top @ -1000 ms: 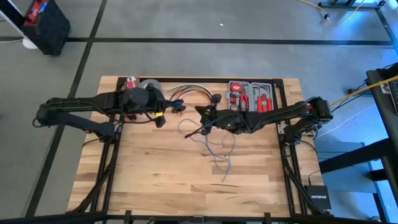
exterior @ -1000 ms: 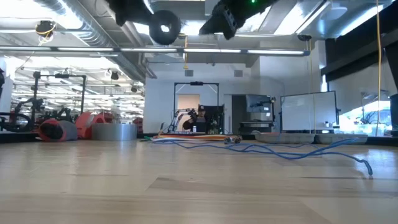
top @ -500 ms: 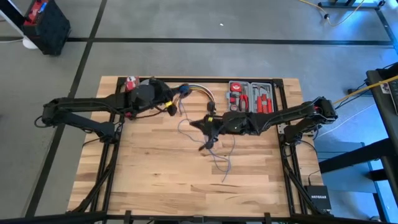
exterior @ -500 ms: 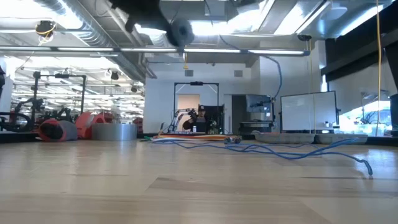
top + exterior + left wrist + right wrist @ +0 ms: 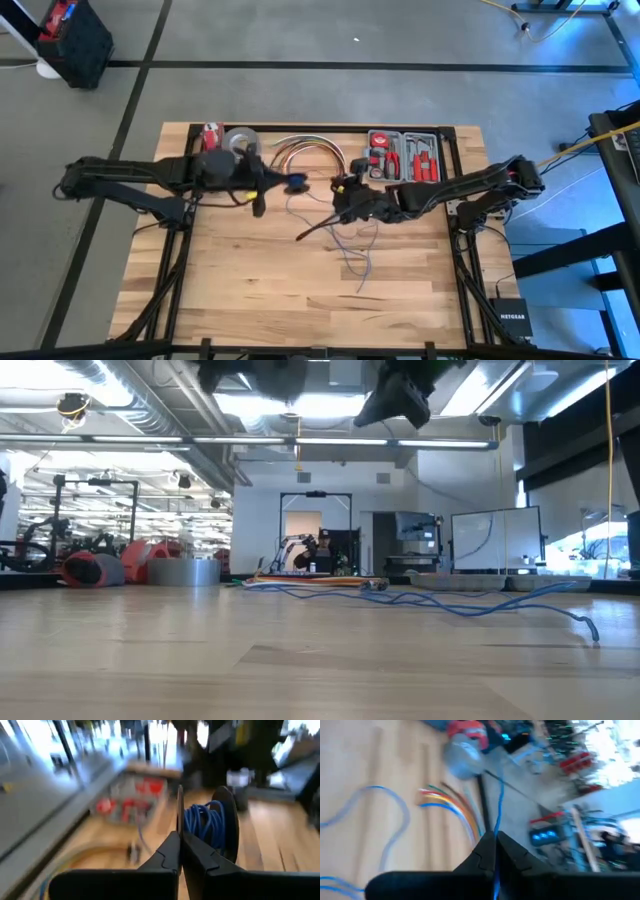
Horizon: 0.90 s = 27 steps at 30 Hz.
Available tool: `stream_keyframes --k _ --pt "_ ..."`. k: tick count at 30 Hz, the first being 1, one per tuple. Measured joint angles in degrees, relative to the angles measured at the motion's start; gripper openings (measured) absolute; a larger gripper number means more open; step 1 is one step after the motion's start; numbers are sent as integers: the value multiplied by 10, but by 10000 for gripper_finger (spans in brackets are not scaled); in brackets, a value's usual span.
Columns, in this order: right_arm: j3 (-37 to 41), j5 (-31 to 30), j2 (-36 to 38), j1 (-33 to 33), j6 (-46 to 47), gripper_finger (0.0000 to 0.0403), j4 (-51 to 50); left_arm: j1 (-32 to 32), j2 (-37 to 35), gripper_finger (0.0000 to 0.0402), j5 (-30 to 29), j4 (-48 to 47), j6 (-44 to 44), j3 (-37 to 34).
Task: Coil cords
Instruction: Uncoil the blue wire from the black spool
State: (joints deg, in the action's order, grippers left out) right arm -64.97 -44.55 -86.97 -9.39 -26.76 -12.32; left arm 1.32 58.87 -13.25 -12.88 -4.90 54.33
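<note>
Wooden slat table (image 5: 250,280), dark frame, grey floor around it; an open workshop shows beyond in the low view.

Item: cords (image 5: 352,243). Thin bluish-grey wire, loose loops lying on the table's middle, running toward the near edge; in the low view it trails flat across the boards (image 5: 470,603). One strand rises from the loops to the right gripper. Another part is wound as blue turns on a dark spool (image 5: 214,825).

Item: left gripper (image 5: 258,190). Above the table's far-left part, just beside the roll of grey tape (image 5: 238,139). Fingers (image 5: 172,855) pressed together on the rim of the spool's disc, spool held out ahead of them.

Item: right gripper (image 5: 340,192). Above the table's middle, near the tool case (image 5: 404,156). Fingers (image 5: 512,852) closed, a blue strand of the cords (image 5: 498,802) pinched between them and running on forward.

Item: bundle of orange, red and white cables (image 5: 305,147), arched, at the far edge between tape and tool case.

Item: red object (image 5: 210,132), beside the tape, far-left corner; too small to identify.
</note>
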Motion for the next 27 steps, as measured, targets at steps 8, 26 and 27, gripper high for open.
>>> stream_keyframes --k 8,26,27 --pt "0 49 54 -3 -22 6 137 -3 35 1 -75 -144 -27 0" --pt "0 275 0 -76 -8 6 113 107 92 1 -136 84 -9 0" --pt "0 246 0 -77 -7 6 90 107 84 1 -118 92 -7 0"
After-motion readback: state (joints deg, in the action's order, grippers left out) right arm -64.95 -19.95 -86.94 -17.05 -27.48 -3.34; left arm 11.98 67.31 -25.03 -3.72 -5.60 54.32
